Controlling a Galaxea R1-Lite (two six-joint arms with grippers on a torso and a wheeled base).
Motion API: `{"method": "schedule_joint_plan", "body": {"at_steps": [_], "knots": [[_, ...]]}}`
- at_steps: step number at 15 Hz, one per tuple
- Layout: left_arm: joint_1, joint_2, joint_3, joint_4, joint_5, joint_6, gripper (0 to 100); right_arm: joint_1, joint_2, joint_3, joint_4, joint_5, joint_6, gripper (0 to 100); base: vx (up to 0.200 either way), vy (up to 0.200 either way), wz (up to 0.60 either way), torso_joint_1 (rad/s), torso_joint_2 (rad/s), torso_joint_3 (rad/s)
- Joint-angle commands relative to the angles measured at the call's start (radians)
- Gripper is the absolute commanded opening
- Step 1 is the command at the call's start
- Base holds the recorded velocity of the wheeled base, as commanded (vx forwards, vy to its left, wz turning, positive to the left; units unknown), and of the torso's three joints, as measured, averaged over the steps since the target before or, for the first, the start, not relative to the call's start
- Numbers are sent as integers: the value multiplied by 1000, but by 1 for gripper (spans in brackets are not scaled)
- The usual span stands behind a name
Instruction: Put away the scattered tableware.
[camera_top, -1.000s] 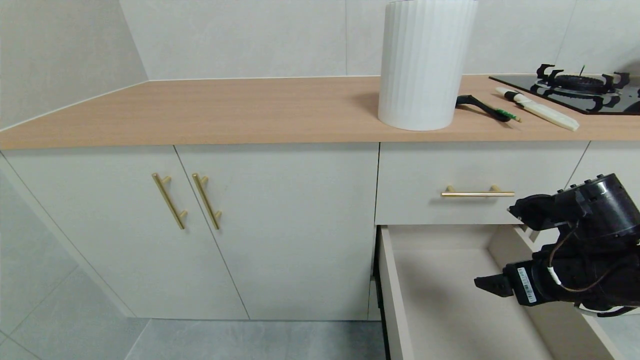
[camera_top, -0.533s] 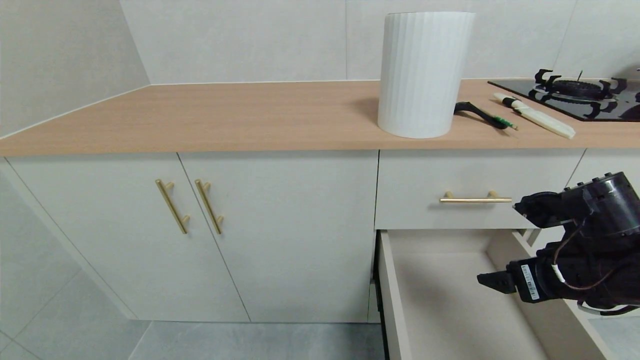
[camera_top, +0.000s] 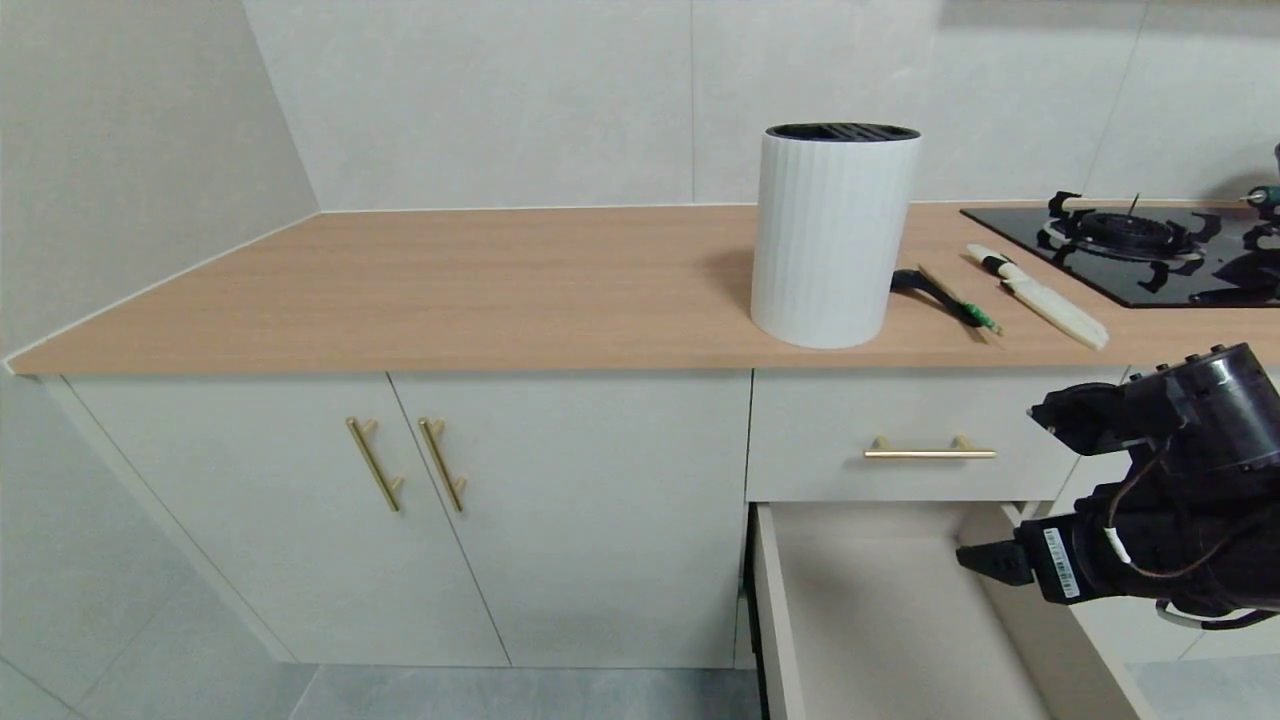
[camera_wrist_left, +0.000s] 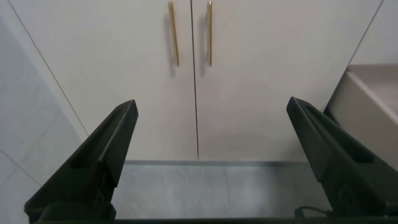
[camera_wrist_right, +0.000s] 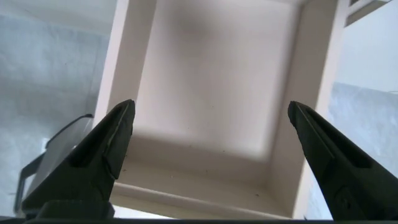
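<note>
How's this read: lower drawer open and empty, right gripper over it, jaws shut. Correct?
Not quite: the jaws of the right gripper are open wide, as the right wrist view shows. The rest holds: the lower drawer is open and empty, with the gripper over it.

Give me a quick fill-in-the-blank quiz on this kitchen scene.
1. The white ribbed holder stands on the ____.
2. Below the closed drawer, the lower drawer is pulled ____.
3. The right gripper, by that lower drawer, holds ____.
Missing words: countertop; open; nothing.
</note>
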Motion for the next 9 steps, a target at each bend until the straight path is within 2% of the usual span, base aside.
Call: {"method": "schedule_joint_plan", "body": {"at_steps": [1,6,9], "knots": [[0,0,0,0,0,0,100,1,9,0,0,1,0,100,0,0,0,261,-461,-281],[0,0,0,0,0,0,100,1,4,2,0,1,-2,100,0,0,0,223,-484,-269],[0,0,0,0,0,0,100,1,-1,3,0,-1,-3,100,0,0,0,82,-194,-105]]}}
